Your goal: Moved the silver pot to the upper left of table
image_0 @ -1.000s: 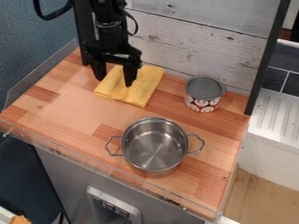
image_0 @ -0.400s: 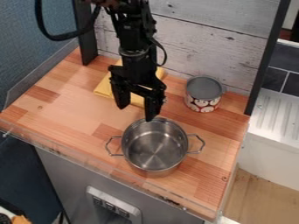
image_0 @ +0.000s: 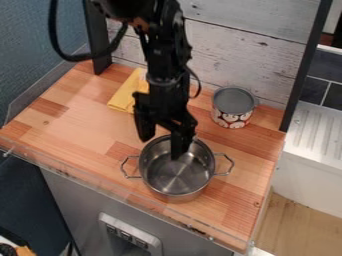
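Camera view: the end effector is hanging spread open, the silver pot lying right beneath it.

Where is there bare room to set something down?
Bare: the table left of the pot, between cloth and front edge; another patch right of it, below the can. Crowded: the pot's far rim, where the gripper hangs.
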{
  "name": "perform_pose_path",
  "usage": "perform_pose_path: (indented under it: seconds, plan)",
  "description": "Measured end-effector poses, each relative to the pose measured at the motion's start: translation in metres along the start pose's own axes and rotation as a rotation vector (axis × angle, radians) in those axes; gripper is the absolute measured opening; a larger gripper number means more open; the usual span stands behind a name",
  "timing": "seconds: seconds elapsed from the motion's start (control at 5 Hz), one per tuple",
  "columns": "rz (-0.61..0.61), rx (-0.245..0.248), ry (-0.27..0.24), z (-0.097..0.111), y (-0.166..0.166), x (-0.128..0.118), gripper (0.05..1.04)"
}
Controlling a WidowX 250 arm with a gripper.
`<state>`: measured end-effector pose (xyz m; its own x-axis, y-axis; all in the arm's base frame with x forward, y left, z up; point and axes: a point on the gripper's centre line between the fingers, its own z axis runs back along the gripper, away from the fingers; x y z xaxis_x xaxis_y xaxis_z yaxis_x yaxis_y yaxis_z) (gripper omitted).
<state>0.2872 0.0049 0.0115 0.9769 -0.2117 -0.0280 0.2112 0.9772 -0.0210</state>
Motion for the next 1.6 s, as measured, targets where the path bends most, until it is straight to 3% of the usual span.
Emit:
perform_pose_path:
  seconds: [0.4,0.6,0.8,1.0,1.2,1.4,1.6]
  plan:
    - [-0.014,0.012,0.009,-0.009,0.001,0.000,0.371]
    - [-0.016,0.018,0.006,-0.006,-0.003,-0.002,0.159]
    - [-0.022,0.022,-0.012,0.001,-0.002,-0.001,0.080]
    - [0.062,0.013,-0.026,0.008,0.022,-0.002,0.071]
    - [0.223,0.003,-0.065,0.022,0.066,-0.003,0.070]
    - [0.380,0.033,-0.111,0.040,0.112,-0.005,0.068]
    - [0.543,0.024,-0.097,0.043,0.158,-0.022,0.068]
